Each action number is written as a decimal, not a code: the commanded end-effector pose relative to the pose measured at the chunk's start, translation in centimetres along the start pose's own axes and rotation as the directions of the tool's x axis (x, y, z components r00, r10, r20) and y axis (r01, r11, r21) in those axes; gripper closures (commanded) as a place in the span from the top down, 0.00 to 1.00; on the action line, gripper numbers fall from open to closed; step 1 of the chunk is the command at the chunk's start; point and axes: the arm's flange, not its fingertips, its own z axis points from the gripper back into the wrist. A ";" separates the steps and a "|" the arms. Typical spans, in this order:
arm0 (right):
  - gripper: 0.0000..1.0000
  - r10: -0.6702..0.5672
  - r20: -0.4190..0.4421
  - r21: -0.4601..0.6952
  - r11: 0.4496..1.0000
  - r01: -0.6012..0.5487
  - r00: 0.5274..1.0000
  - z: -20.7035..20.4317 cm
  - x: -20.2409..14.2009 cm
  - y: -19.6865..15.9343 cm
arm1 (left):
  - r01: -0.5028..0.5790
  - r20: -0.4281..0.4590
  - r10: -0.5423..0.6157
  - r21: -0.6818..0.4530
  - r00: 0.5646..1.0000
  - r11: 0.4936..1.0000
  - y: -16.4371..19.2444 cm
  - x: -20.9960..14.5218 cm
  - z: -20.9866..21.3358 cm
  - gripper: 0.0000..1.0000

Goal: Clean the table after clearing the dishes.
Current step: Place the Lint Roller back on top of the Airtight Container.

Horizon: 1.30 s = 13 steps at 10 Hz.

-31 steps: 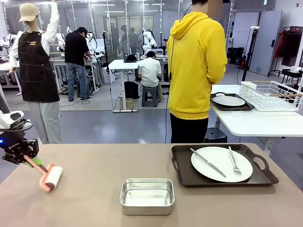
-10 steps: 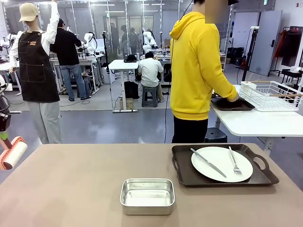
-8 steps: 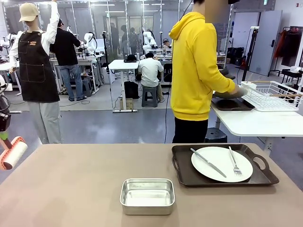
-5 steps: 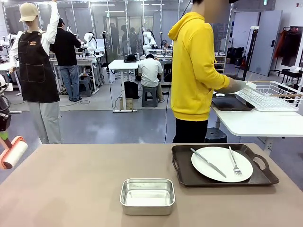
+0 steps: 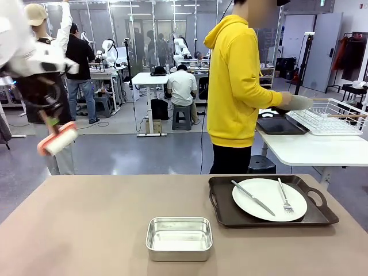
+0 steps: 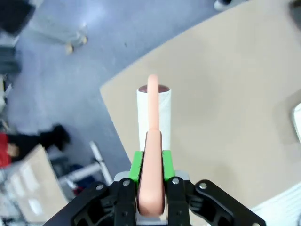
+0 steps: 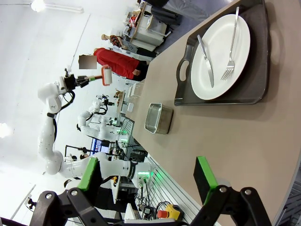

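Observation:
The beige table point(image 5: 98, 230) carries a dark tray point(image 5: 221, 201) with a white plate point(image 5: 269, 199), a knife and a fork on it. High above the table's far left corner my left gripper point(image 5: 50, 118) is shut on the pink handle of a lint roller point(image 5: 57, 141). In the left wrist view the gripper point(image 6: 151, 165) clamps that handle, and the white roll point(image 6: 153, 113) hangs over the table's corner point(image 6: 211, 94). My right gripper point(image 7: 146, 174) is open and holds nothing, with the tray and plate point(image 7: 221, 52) far ahead of it.
A steel pan point(image 5: 179, 237) sits at the table's front middle. A person in a yellow hoodie point(image 5: 236, 80) stands at the white side table point(image 5: 310, 149), a hand holding a plate at the wire rack point(image 5: 333, 115), beside a second dark tray point(image 5: 282, 125).
My left arm has swung the lint roller up from beside the table's left edge to well above it. The person's hand moved from the side table's tray to the rack.

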 end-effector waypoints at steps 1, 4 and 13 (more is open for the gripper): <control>1.00 0.004 -0.004 0.001 1.000 -0.004 1.000 0.1 -0.3 0.3 | 0.266 0.023 -0.267 0.020 0.964 0.964 -1.5 7.3 1.3 0.21; 1.00 0.004 -0.004 0.001 1.000 -0.004 1.000 0.1 -0.3 0.3 | 0.620 0.089 -0.613 -0.115 0.785 0.776 -10.4 13.0 1.4 0.21; 1.00 0.004 -0.004 0.001 1.000 -0.004 1.000 0.1 -0.3 0.3 | 0.801 0.165 -0.803 -0.324 0.572 0.504 -27.5 8.4 -3.9 0.21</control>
